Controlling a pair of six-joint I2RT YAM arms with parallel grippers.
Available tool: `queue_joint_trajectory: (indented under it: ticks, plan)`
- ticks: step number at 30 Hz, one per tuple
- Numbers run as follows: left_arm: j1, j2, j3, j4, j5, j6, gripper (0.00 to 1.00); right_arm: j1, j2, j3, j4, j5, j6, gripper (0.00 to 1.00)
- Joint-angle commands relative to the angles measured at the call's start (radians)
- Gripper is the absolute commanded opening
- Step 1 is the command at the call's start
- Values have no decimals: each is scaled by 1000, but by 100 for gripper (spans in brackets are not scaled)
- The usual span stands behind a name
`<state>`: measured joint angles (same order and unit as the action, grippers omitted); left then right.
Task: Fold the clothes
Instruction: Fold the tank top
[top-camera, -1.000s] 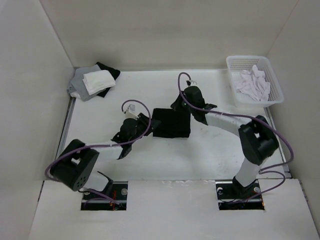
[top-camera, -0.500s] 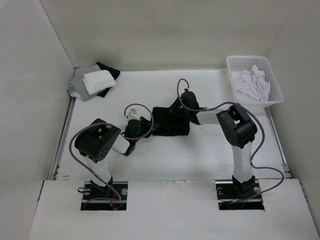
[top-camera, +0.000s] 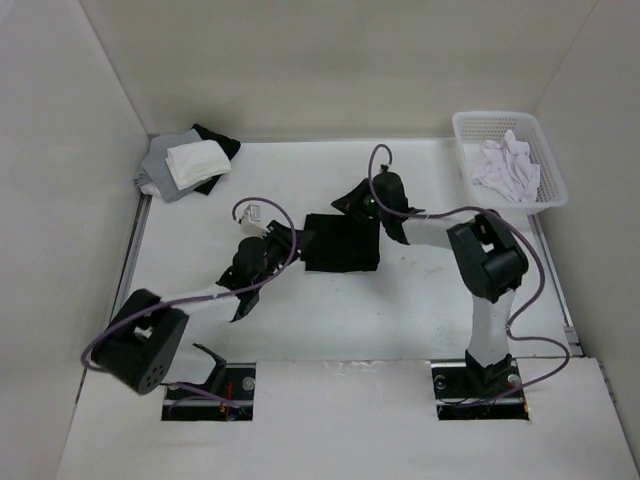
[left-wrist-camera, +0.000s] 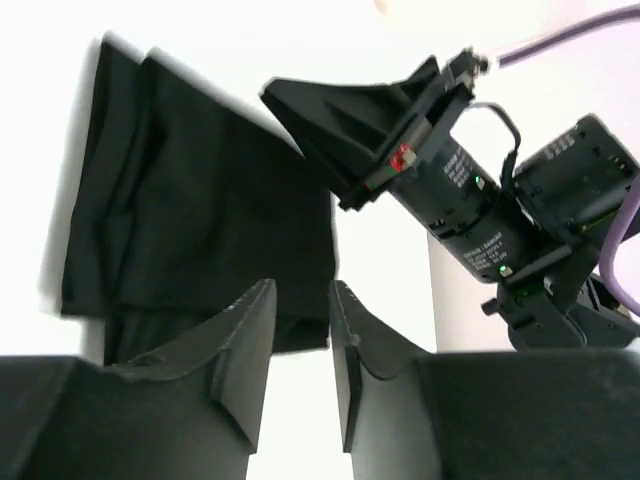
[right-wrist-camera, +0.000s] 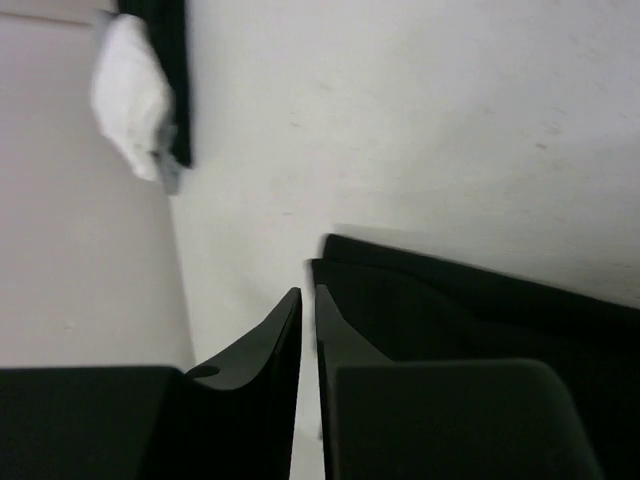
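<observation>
Though part-hidden (far corner), tank top

A robotics lab cell: bare white panels box in a counter, with the left arm and right arm bolted near.

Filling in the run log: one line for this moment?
black top: folded, lying flat | left tool: open, empty, at its edge | right tool: slightly open, empty

There is one black tank top on the one surface. One white basket holds one white cloth bundle. One cloth pile shows three colours. Two arms, the left arm and the right arm, carry two fingers each.
</observation>
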<state>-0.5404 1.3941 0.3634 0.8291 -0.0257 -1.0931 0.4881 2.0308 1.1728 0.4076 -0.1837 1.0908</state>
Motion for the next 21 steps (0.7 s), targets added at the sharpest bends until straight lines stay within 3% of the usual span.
queue_joint_trajectory:
  ticks: [1,7,14,21]
  plan:
    - [-14,-151,58,-178,-144,185,29,-24,-202,-27,114,-33,-25,16]
    - [1,-268,134,-450,-256,357,36,-72,-515,-260,108,18,-164,32]
    - [88,-314,154,-674,-250,401,42,-138,-857,-551,22,255,-318,52]
    - [199,-339,144,-766,-252,397,43,-148,-965,-742,83,486,-353,64]
